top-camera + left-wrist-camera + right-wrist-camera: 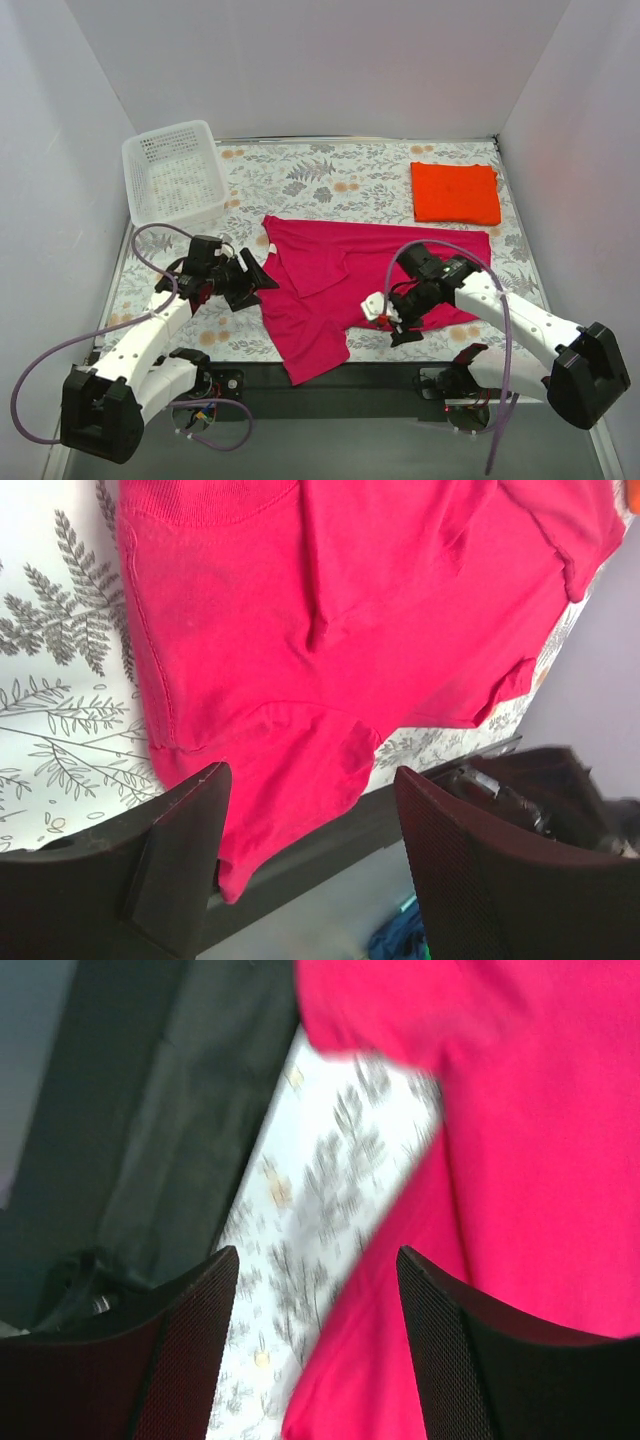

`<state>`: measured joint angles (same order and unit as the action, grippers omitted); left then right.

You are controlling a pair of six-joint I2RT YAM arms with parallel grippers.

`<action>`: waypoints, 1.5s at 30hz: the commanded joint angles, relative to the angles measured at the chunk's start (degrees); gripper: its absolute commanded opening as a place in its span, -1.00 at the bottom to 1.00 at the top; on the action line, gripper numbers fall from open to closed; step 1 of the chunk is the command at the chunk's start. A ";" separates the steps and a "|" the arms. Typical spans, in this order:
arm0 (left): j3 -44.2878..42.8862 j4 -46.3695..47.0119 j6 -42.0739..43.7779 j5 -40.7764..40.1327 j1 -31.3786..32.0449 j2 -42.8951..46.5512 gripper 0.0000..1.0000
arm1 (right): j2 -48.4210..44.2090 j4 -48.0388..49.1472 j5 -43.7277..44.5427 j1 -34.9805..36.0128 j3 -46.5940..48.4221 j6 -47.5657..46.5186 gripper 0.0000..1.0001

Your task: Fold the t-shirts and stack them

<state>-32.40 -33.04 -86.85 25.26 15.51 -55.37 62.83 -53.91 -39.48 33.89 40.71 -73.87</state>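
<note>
At the near edge of the tabletop point(300, 175), two robot arms reach in from either side of a magenta-pink t-shirt point(340, 280) that lies spread but rumpled on the floral cover, its lower corner lapping over the dark front strip. The left gripper point(262, 281) hovers just beside the shirt's left edge, its jaws wide apart and holding nothing. The right gripper point(392, 318) hangs over the shirt's lower right portion, also wide apart and empty. Both wrist views show cloth between the fingers, and the left one also the dark front strip and grey floor. The pairing suggests each arm is lining up on its own side of the garment, so that the fabric can be lifted and folded evenly rather than dragged. Beyond, at the far right corner, the orange-red t-shirt point(455, 192) sits as a neat flat rectangle, apparently finished and marking the spot where the stack will go. At the far left, a white perforated basket point(165, 131) stands well apart from both shirts.
</note>
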 commanded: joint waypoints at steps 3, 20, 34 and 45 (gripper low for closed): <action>-5.21 -0.89 4.66 -5.73 0.05 5.87 0.23 | 6.76 12.06 3.18 17.41 7.88 18.11 0.17; -7.41 -3.88 4.58 -31.84 0.05 33.75 0.68 | 29.80 27.01 20.94 44.51 19.06 32.91 0.05; -10.22 -5.72 7.13 -34.48 0.05 37.70 0.68 | 36.74 26.40 21.82 51.71 21.25 34.14 -0.10; -10.22 -4.41 7.66 -33.61 0.05 41.84 0.68 | 37.02 27.45 29.11 51.54 20.47 33.61 -0.09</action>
<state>-41.76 -38.11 -80.29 -8.19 15.51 -13.58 101.27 -27.46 -14.48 85.91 62.08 -39.57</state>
